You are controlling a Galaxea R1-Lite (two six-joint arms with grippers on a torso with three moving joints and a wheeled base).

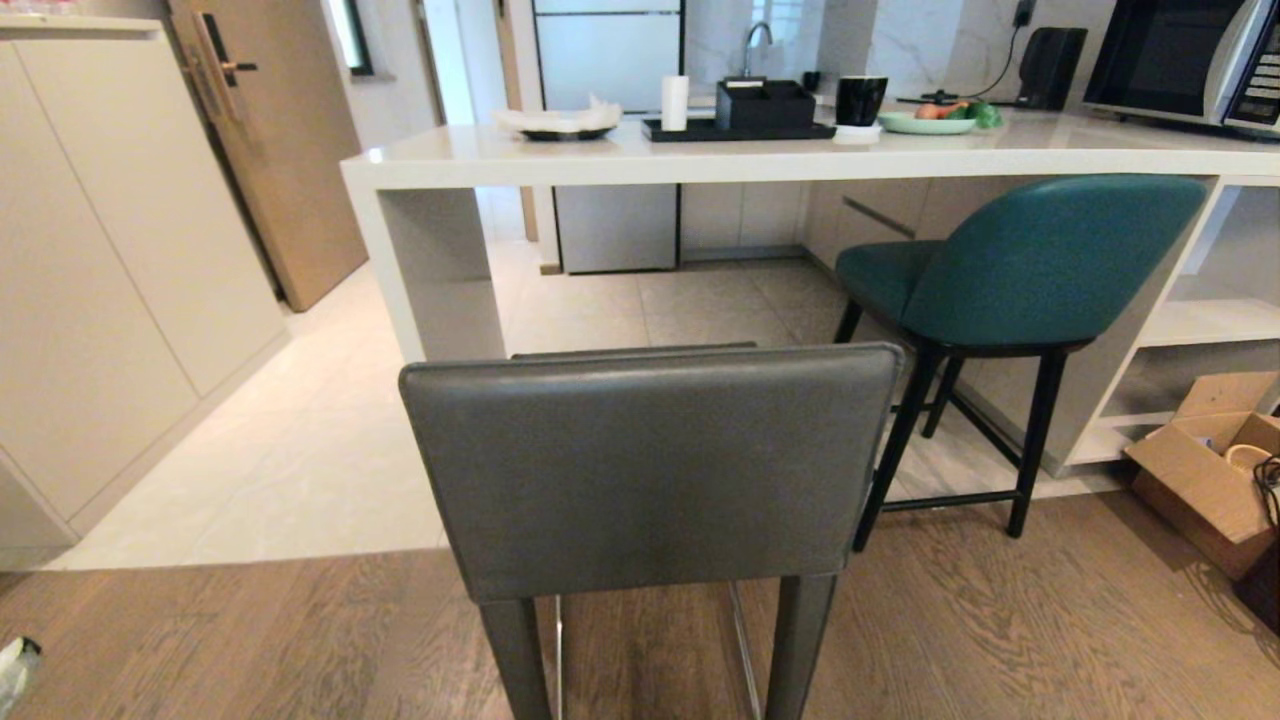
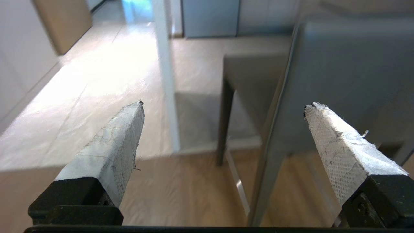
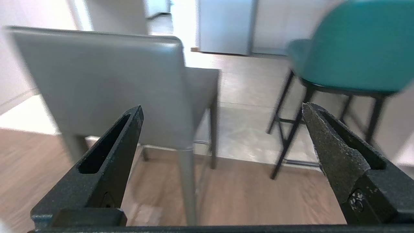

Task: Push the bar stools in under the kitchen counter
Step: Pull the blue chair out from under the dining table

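I see a boxy grey leather stool [image 1: 650, 470] (legs cut off below); rounded teal stool [image 1: 1040, 260] half under the glossy white counter [image 1: 600, 160]; left gripper [image 2: 223, 106] and right gripper [image 3: 220, 108] gape wide, empty.

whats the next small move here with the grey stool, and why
Probably bring both open hands, left hand and right hand, forward onto the grey stool's backrest. The stool stands out from the kitchen counter, its seat not yet under the slab, while the teal stool already sits partly under. Neither hand touches anything yet.
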